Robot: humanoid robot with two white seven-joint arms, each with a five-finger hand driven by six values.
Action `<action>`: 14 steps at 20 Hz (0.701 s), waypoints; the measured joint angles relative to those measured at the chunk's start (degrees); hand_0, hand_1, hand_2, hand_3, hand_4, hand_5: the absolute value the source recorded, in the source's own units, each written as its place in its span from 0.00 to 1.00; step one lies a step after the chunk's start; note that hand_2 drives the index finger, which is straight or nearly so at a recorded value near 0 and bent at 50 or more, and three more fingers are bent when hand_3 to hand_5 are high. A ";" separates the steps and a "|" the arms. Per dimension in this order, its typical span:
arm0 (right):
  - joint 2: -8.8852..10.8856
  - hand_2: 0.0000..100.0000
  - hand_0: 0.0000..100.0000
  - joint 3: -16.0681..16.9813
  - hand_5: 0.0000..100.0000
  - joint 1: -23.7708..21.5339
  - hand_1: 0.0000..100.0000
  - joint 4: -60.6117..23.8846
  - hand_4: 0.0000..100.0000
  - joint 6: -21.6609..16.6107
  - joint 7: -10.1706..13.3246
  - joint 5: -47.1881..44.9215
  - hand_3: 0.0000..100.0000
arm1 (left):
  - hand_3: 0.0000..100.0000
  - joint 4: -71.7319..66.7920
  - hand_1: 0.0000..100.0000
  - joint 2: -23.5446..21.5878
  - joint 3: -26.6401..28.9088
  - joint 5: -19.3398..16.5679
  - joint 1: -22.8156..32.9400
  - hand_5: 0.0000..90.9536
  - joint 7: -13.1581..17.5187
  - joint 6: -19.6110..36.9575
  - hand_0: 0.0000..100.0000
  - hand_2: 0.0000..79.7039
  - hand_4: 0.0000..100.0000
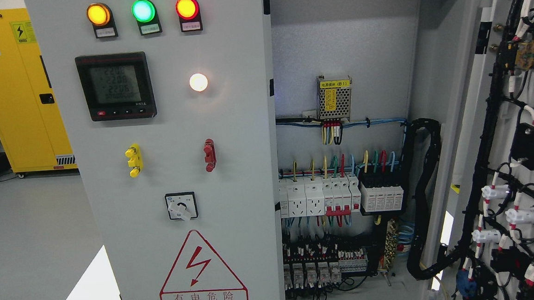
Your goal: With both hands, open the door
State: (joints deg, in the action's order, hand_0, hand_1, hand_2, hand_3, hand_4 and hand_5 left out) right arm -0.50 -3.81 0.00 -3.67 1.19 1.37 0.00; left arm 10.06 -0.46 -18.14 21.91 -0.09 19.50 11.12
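Left cabinet door, closed, at 9 o'clock; right door swung open at 3 o'clock, wiring exposed. Neither hand visible, so fingers' state unknown. Likely stiff, heavy sheet steel; grip the left door's free edge, clear of switches.

Neither robot hand nor either arm shows anywhere in the head view.
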 measured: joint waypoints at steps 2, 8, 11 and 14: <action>-0.27 0.04 0.00 0.03 0.00 0.00 0.50 -0.02 0.00 0.00 0.00 0.00 0.00 | 0.00 -2.23 0.56 0.06 0.09 0.01 0.03 0.00 -4.76 -0.07 0.12 0.00 0.00; -0.80 0.04 0.00 0.11 0.00 0.00 0.50 -0.30 0.00 0.00 -0.05 0.00 0.00 | 0.00 -6.85 0.56 0.24 0.28 0.01 0.07 0.00 -9.55 -0.36 0.12 0.00 0.00; -1.02 0.04 0.00 0.16 0.00 0.00 0.50 -1.77 0.00 0.00 -0.10 0.00 0.00 | 0.00 -8.42 0.56 0.28 0.32 -0.01 0.08 0.00 -9.88 -0.30 0.12 0.00 0.00; -1.15 0.04 0.00 0.19 0.00 -1.68 0.50 -5.63 0.00 0.01 -0.13 0.00 0.00 | 0.00 -9.56 0.56 0.33 0.36 -0.02 -0.45 0.00 -10.16 -0.59 0.12 0.00 0.00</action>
State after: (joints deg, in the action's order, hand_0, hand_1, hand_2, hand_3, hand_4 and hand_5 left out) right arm -1.65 -3.62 -1.68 -9.31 1.20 1.24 0.00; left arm 0.50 -0.14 -17.77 21.90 -0.54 9.34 10.53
